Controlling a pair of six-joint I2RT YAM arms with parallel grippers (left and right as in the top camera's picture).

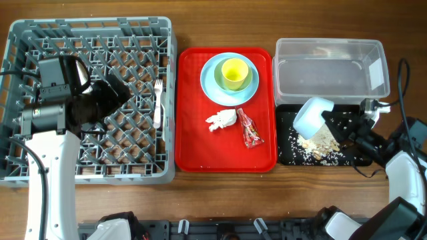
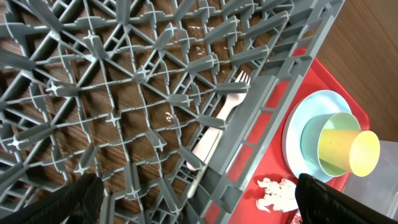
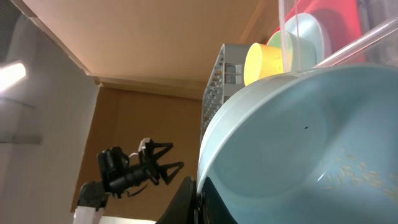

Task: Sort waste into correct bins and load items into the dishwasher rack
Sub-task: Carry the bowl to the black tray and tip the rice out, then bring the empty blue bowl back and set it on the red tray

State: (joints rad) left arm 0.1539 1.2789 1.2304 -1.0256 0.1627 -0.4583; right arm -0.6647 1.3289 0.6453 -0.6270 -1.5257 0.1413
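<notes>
Few pale crumbs [image 3: 348, 169] fleck the tilted bowl [image 3: 298, 143]; perhaps grains.

Brown wood-grain table [image 1: 220, 193]; tan wall [image 3: 155, 37] (right wrist view), bright light [image 3: 12, 74] at left edge.

The rack [image 1: 100, 24] is matt grey plastic, the red tray [image 1: 200, 140] glossy, the tub [image 1: 330, 45] clear plastic, the table [image 1: 220, 200] wood-grained, and the bowl [image 3: 292, 137] seemingly smooth.

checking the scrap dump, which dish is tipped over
The white-blue round bowl, tilted over the shallow black rectangular tray; the small yellow-green plastic cup stands upright on the pale blue round plate, which lies flat.
</notes>
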